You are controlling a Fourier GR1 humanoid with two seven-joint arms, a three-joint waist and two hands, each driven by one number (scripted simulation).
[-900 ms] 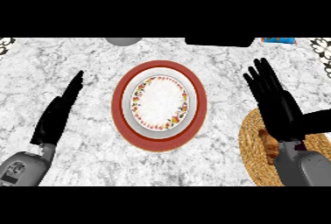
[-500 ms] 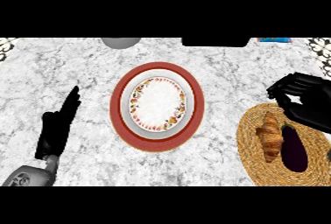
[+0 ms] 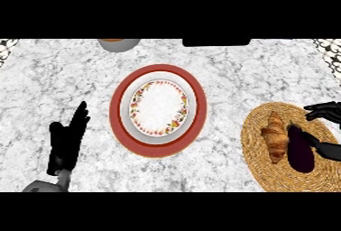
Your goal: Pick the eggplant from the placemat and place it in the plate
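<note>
A dark purple eggplant [image 3: 300,149] lies lengthwise on the woven round placemat [image 3: 263,173] at the right, beside a croissant [image 3: 276,137]. The plate [image 3: 158,108], white with a floral ring and a wide red rim, sits in the middle of the counter. My right hand [image 3: 325,112] comes in from the right edge over the placemat. Its fingers are spread above the eggplant's far end and its thumb [image 3: 326,150] sits against the eggplant's right side, not closed round it. My left hand [image 3: 66,142] rests open at the lower left, fingers up.
A grey bowl [image 3: 120,43] stands at the back edge left of centre, next to a dark object [image 3: 216,42]. Patterned items show at both far corners. White marble counter lies between plate and placemat.
My right hand has swung right and down to the eggplant's right side, uncovering placemat, croissant and eggplant. The left hand has sunk slightly and shifted a little to the right.
</note>
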